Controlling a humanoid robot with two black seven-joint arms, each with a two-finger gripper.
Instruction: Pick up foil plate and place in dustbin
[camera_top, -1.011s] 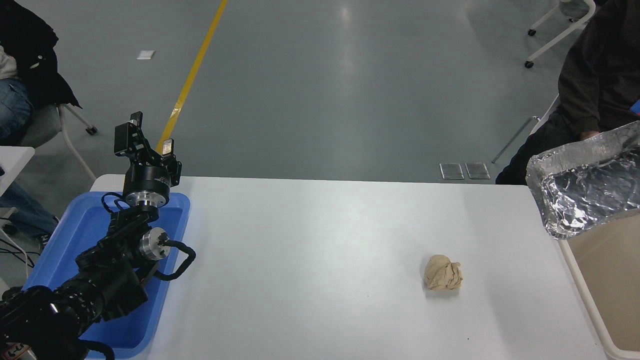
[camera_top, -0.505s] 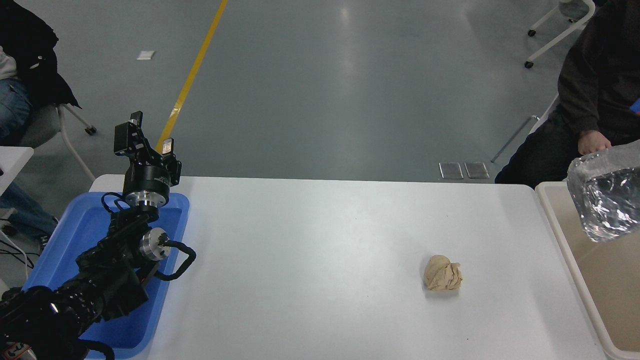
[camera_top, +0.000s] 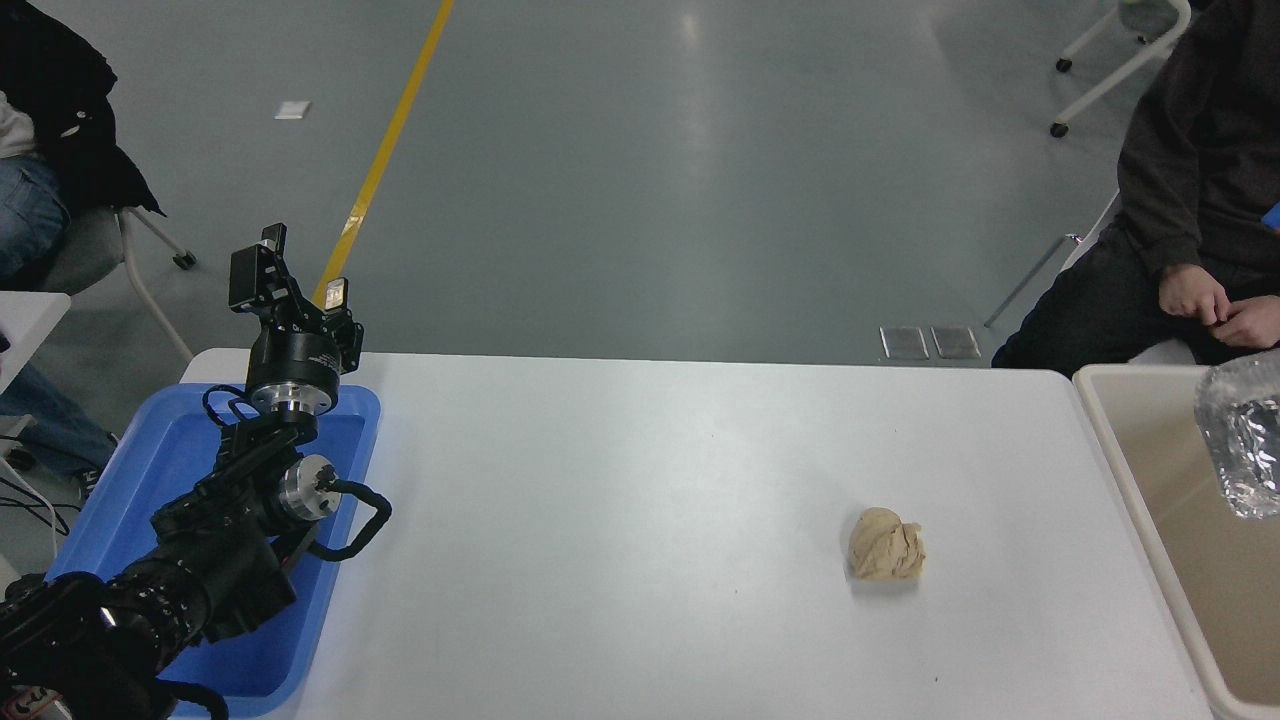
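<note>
The left gripper (camera_top: 290, 278) is parked at the lower left, raised above the far end of a blue tray (camera_top: 150, 470), its 2 fingers spread apart with nothing between them. Its arm runs back over the tray toward the bottom left corner. The right arm and its gripper are out of the picture, so whether that hand grips anything cannot be told.

The foil plate (camera_top: 1245, 440) shows only in part at the right edge, a crinkled silver piece cut off by the frame. It sits over the open mouth of the dustbin (camera_top: 1120, 440), inside the line of the pale rim, with the tan inner wall showing below and beside it. What holds it is not visible.

On the white table (camera_top: 620, 520), well apart from the bin and nearer the front, lies 1 crumpled tan paper ball (camera_top: 886, 545). Beyond the bin, a person in dark clothes sits with both hands (camera_top: 1215, 305) together in the lap.
</note>
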